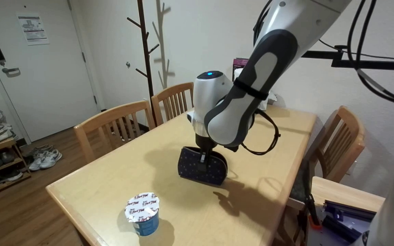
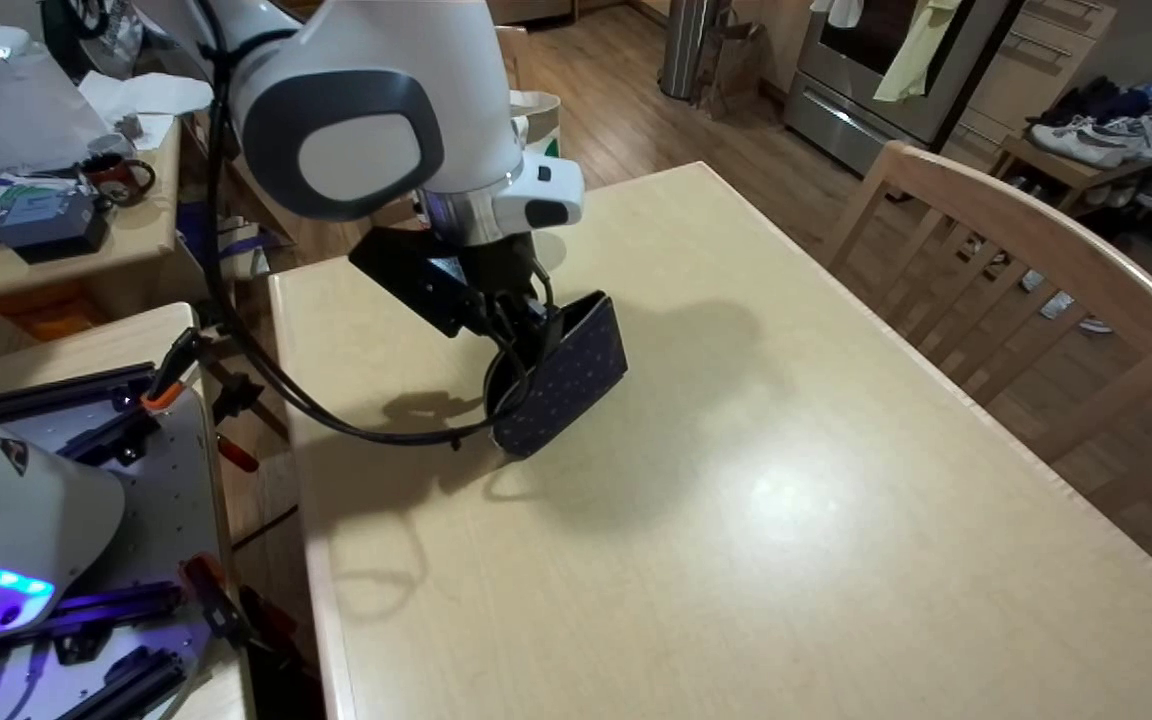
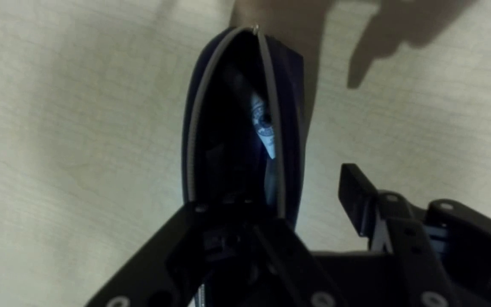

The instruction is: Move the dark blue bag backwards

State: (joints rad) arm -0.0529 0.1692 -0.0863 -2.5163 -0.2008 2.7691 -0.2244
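The dark blue bag (image 1: 189, 167) stands on the table (image 1: 108, 186) with its zipper open at the top. It also shows in an exterior view (image 2: 581, 372) and in the wrist view (image 3: 290, 106), where a white tag shows inside it. My gripper (image 1: 206, 163) points down at the bag. In the wrist view the gripper (image 3: 292, 198) is open. One finger is over or inside the bag's opening and the other is outside, apart from the bag's side wall. That side wall lies between the fingers. The inner fingertip is hidden in the dark opening.
A blue cup with a white printed lid (image 1: 146, 225) stands near the table's front end. Wooden chairs (image 1: 115, 118) line one long side, and another chair (image 1: 342, 143) stands opposite. Items partly hidden by the arm stand at the far end. A loose cable (image 2: 376, 437) hangs near the bag.
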